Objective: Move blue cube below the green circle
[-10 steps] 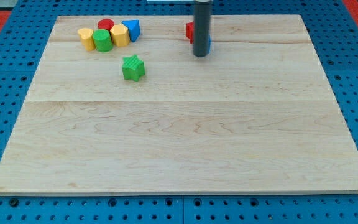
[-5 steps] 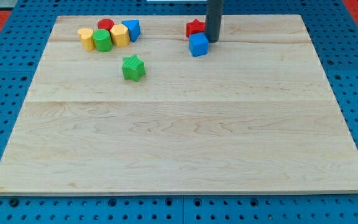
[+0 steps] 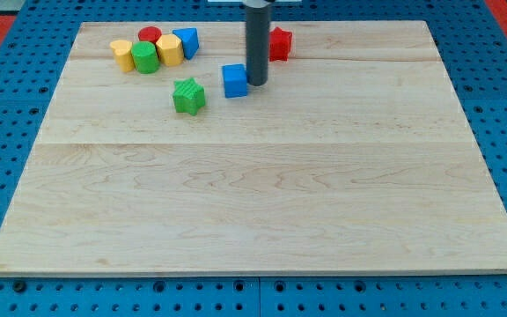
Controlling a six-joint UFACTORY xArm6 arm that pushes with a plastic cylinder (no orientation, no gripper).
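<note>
The blue cube (image 3: 234, 80) lies on the wooden board in the upper middle. My tip (image 3: 256, 84) touches the cube's right side. The green circle (image 3: 145, 58), a short green cylinder, stands at the upper left in a cluster of blocks. The cube is to the right of it and a little lower. A green star (image 3: 188, 96) lies between them, just left of the cube.
Around the green circle are a yellow heart-shaped block, a red cylinder (image 3: 150, 37), a yellow hexagonal block (image 3: 170, 50) and a blue block (image 3: 187, 41). A red star (image 3: 278, 42) lies right of my rod near the board's top edge.
My tip has moved left and a little down. It pushed the blue cube away from the red star towards the green star.
</note>
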